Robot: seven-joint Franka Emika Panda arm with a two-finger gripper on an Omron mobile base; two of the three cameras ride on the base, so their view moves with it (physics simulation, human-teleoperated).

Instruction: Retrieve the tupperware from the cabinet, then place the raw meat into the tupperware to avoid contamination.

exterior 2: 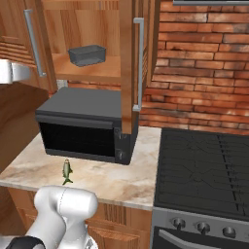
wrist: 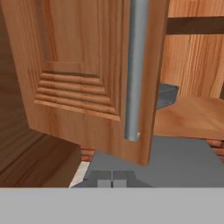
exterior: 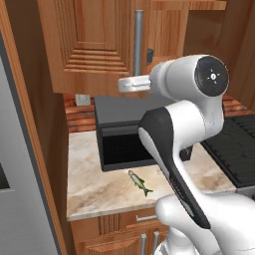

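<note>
Standing closed and empty just below the cabinet (wrist: 78,74) door's handle (wrist: 135,70), the tool (wrist: 112,178) is fetching the tupperware (wrist: 167,95), which is waiting up-right behind the door; next, opening wide and reaching around it.

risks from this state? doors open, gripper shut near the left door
1. The left door hangs partly across the cabinet's opening; reaching for the tupperware could clip its edge or handle.
2. The gripper is shut; it must open before any grasp.
3. The fish lies near the counter's front edge; a low arm swing might knock it off.

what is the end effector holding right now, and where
Nothing: the end effector is shut and empty, just short of the cabinet door's handle.
</note>
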